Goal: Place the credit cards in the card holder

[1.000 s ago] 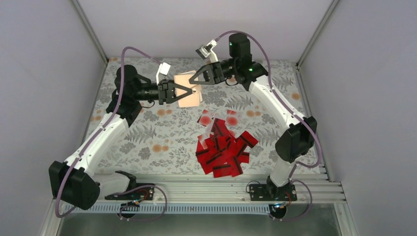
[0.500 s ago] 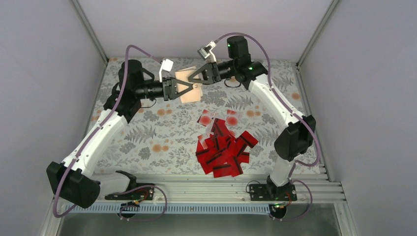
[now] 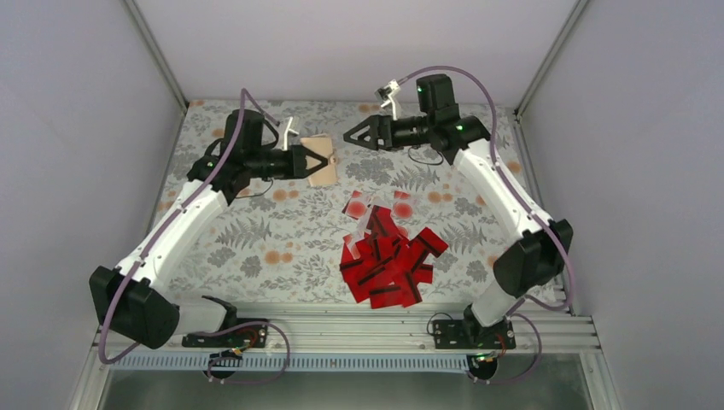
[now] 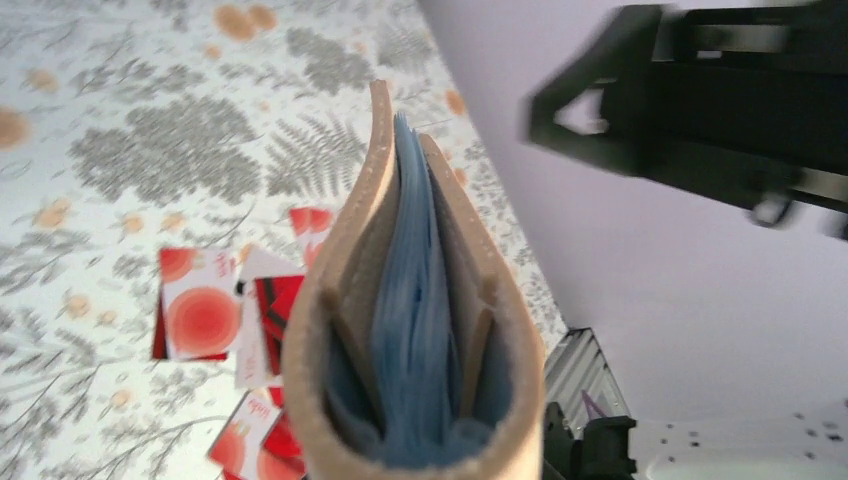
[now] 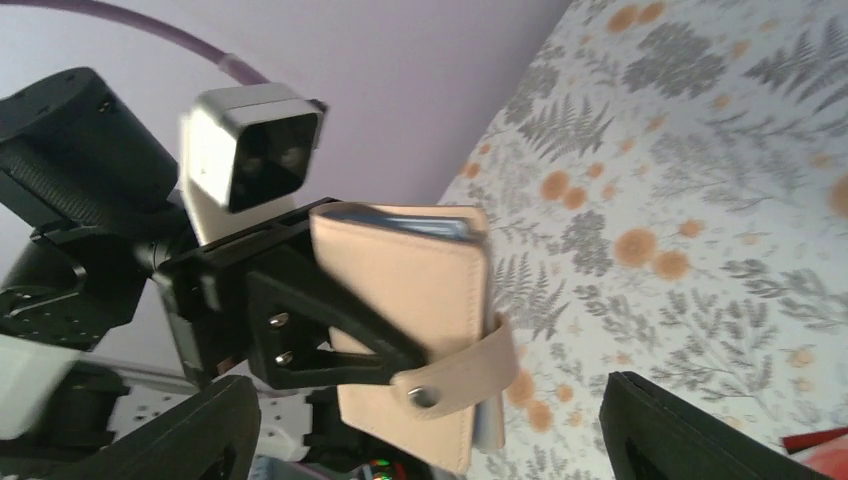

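My left gripper (image 3: 325, 161) is shut on the tan card holder (image 3: 321, 161) and holds it above the back of the cloth. In the left wrist view the card holder (image 4: 415, 330) is seen end-on, gaping, with blue sleeves inside. The right wrist view shows its strap and snap, and a left finger (image 5: 330, 335) lies across the card holder (image 5: 420, 290). My right gripper (image 3: 349, 137) is open, a short way right of the holder and apart from it. The red credit cards (image 3: 388, 256) lie heaped mid-table, and some pale-faced cards (image 4: 200, 315) are beside them.
The flowered cloth (image 3: 282, 231) covers the table inside pale walls. A metal rail (image 3: 376, 329) with both arm bases runs along the near edge. The left wrist's camera (image 5: 250, 150) faces the right wrist view.
My right gripper has opened, let go of the card holder and pulled back to the right. The left arm has drawn the holder leftward and lowered it.
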Tool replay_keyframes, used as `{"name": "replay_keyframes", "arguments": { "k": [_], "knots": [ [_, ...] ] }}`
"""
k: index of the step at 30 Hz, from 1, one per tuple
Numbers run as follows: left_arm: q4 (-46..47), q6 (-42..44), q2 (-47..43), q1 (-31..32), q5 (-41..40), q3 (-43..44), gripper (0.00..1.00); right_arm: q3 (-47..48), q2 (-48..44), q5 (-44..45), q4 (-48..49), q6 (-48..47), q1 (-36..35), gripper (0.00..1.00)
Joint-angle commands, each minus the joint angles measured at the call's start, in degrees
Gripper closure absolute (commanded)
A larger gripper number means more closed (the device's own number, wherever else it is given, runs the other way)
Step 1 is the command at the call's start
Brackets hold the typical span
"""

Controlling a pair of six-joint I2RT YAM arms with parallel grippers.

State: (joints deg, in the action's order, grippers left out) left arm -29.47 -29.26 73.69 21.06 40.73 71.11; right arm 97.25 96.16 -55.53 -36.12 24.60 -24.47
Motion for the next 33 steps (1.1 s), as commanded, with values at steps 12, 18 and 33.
{"name": "replay_keyframes", "arguments": {
  "k": [12, 18, 33],
  "knots": [
    [-6.12, -1.29, 3.34, 0.21, -6.31, 0.68, 0.98, -2.11, -2.59, 29.74, -7.49, -1.57, -13.28, 0.26],
    [-6.20, -0.94, 2.98, 0.21, -5.75, 0.91, 0.98, -0.86, 0.72, 33.71, -7.69, -0.59, -16.12, 0.30],
    [-6.25, 0.03, 0.84, 0.19, -3.75, -0.42, 0.98, -0.38, 2.52, 44.14, -9.92, 2.29, -16.14, 0.71]
  ]
}}
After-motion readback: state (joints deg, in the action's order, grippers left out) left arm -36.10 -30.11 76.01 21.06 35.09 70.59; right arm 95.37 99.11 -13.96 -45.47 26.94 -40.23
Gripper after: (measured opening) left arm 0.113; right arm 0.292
